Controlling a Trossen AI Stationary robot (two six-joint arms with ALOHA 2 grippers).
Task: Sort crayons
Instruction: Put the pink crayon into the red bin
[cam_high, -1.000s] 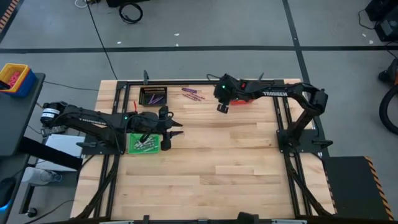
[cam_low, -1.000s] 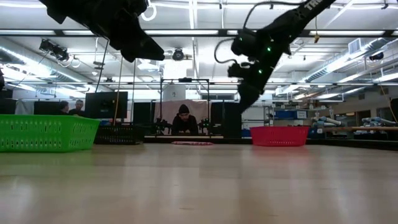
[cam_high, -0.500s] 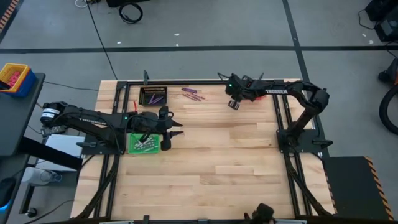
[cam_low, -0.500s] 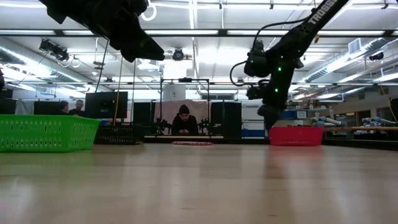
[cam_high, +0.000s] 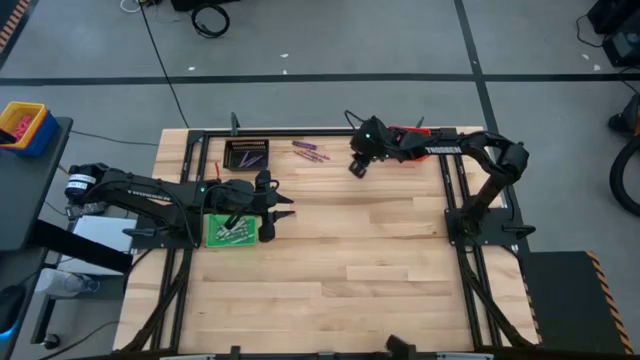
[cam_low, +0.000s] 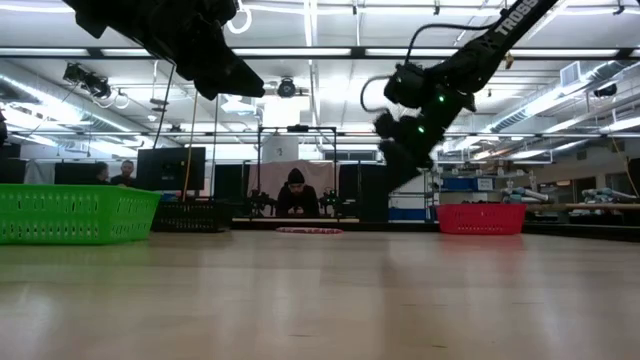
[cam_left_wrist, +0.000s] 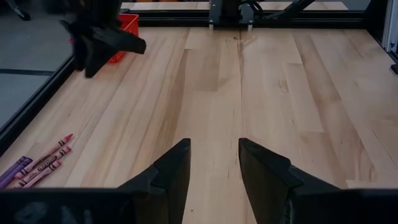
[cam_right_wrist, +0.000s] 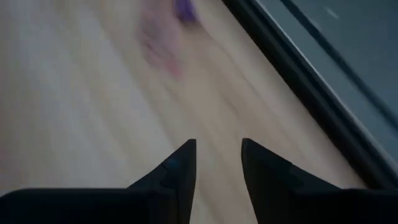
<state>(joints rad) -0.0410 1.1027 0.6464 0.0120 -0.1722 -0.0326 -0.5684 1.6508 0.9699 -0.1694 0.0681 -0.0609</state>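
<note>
The right gripper (cam_high: 357, 168), jaws parted and empty, is hovering near the loose crayons (cam_high: 310, 150) by the table's far edge. Next: descending onto one. The left gripper (cam_high: 279, 212), also parted, is waiting beside the green bin (cam_high: 231, 232).

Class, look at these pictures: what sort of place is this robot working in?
Probably a robotics lab or workshop: a wooden table in a metal frame carries two arms, ceiling strip lights run overhead, and a person sits among workbenches behind.

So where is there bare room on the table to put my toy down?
The wide wooden stretch in front of both arms is bare. It is crowded along the far edge: black bin, loose crayons, red bin; and on the left side: the green bin by the left gripper.
</note>
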